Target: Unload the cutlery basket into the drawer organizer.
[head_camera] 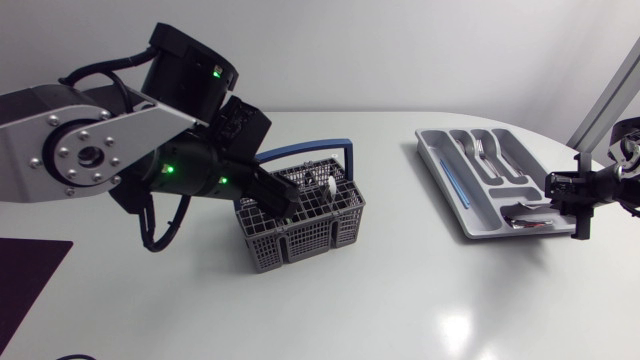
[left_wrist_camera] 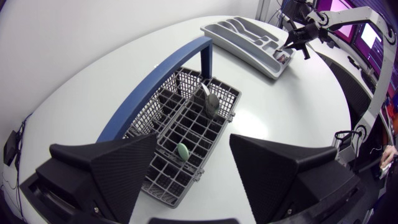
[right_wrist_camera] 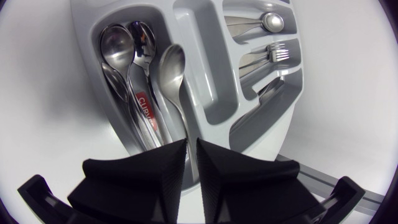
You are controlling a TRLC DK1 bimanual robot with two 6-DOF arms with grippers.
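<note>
Two items show in your cutlery basket (head_camera: pixel 310 235): a metal spoon (left_wrist_camera: pixel 211 102) standing with its bowl up in a cell toward the far end, and a small green rounded piece (left_wrist_camera: pixel 182 150) down in a cell closer to your left gripper (left_wrist_camera: pixel 193 142). The basket is a dark grey plastic grid of square cells with a tall blue handle (left_wrist_camera: pixel 161 81) arching over it, and it sits on the white table (head_camera: pixel 400 290) about midway across. Your left gripper hangs over the basket's near end with its fingers spread wide, holding nothing. Well apart, toward the right side of the table, lies the light grey drawer organizer (head_camera: pixel 445 172), a moulded tray of long curved compartments. Your right gripper (right_wrist_camera: pixel 191 144) is over its end compartment, fingers pinched nearly together on the handle of a tilted spoon (right_wrist_camera: pixel 171 62), whose bowl lies just beside two more spoons (right_wrist_camera: pixel 115 50) in that compartment. A red label (right_wrist_camera: pixel 144 107) with white lettering shows among those handles; it is partly covered, so you see only a few letters. In the neighbouring compartments lie a fork (right_wrist_camera: pixel 280 53) and a small spoon (right_wrist_camera: pixel 272 22).
</note>
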